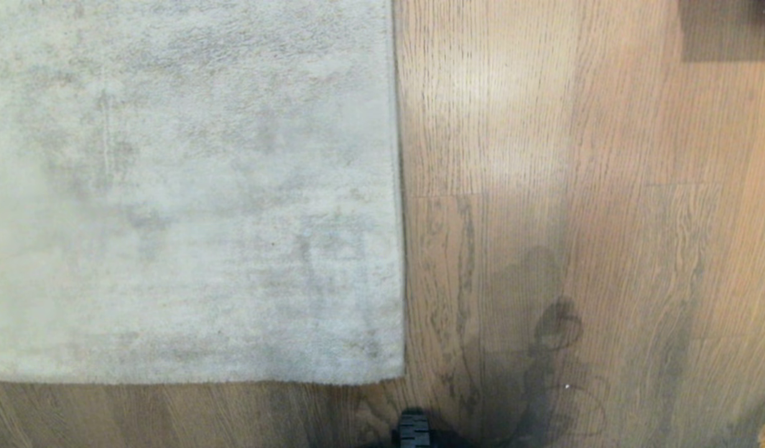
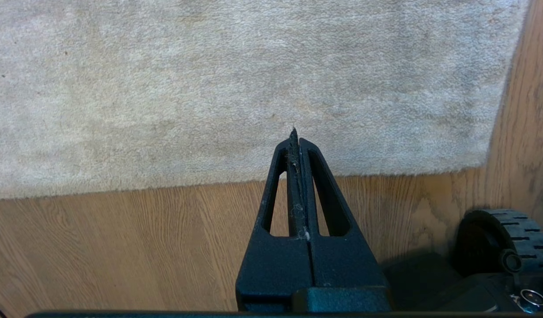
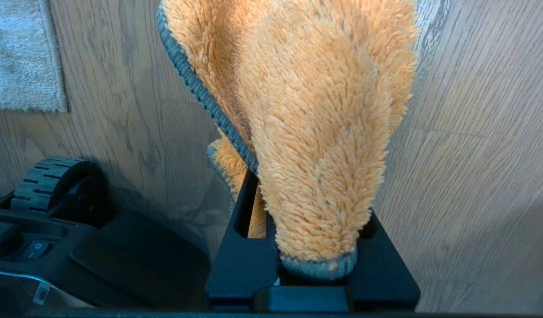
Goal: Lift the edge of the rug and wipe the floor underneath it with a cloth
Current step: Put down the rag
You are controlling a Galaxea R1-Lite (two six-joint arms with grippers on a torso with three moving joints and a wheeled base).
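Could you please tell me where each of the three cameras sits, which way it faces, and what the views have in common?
Head view: on the head, facing down at the rug edge and the floor; a base wheel shows.
Left wrist view: behind the shut left gripper, above the rug border.
Right wrist view: behind the right gripper, shut on the cloth.
Shared: all three show rug, floor and wheel.

Fluffy cloth (image 3: pixel 315 132), short-pile rug (image 1: pixel 190 186), wood-grain floor (image 1: pixel 575 186)
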